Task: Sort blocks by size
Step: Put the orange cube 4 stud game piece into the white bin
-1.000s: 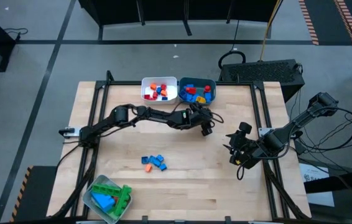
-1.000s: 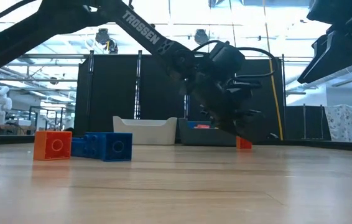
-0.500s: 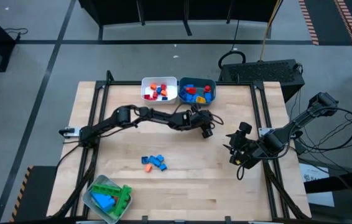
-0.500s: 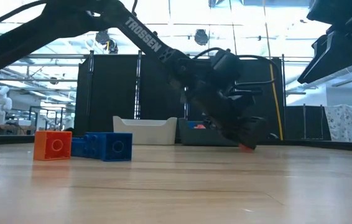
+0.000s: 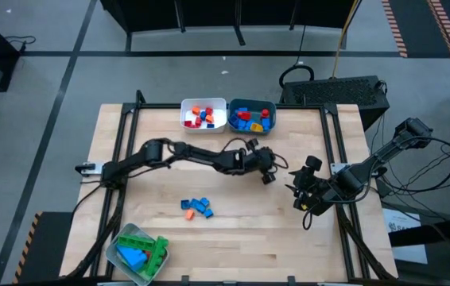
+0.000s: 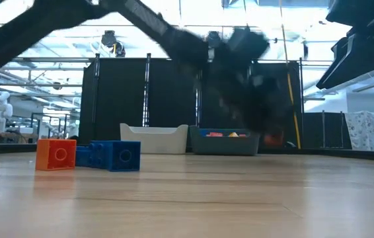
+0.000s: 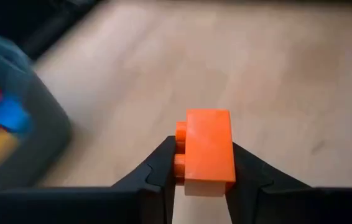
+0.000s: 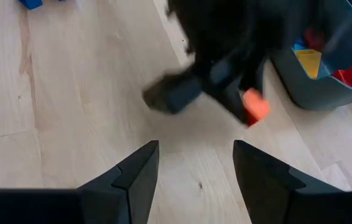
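- Since a second ago my left tool (image 7: 202, 163) has closed on an orange block (image 7: 208, 152) and lifted it off the counter (image 5: 233, 230).
- From the left wrist I see the fingers (image 7: 163, 163) pinching the block; the low view shows only a dark blur there.
- From above, that tool (image 5: 266, 176) sits below the teal bin (image 5: 251, 116) and white bin (image 5: 203, 115).
- Loose blue and orange blocks (image 5: 197, 207) lie mid-counter, close together.
- My right tool (image 8: 194, 163) waits open and empty at the counter's right edge.
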You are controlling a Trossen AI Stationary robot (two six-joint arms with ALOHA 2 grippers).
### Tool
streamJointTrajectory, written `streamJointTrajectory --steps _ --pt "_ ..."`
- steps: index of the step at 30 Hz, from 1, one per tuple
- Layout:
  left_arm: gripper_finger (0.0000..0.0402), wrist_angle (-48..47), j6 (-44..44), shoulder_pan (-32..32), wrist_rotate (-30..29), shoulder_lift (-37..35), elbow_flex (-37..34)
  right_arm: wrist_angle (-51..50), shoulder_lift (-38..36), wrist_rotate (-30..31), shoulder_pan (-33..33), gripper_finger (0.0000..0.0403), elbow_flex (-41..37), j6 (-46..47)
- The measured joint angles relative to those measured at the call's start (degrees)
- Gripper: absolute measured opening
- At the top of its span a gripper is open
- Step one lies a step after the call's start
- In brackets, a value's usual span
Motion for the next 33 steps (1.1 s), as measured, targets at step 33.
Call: streamJointTrajectory --steps 33 --pt "0.0140 -16.90 -16.78 22.15 -15.11 -34.55 -36.61 0.19 -0.02 -0.07 0.00 0.0192 0.00 1.68"
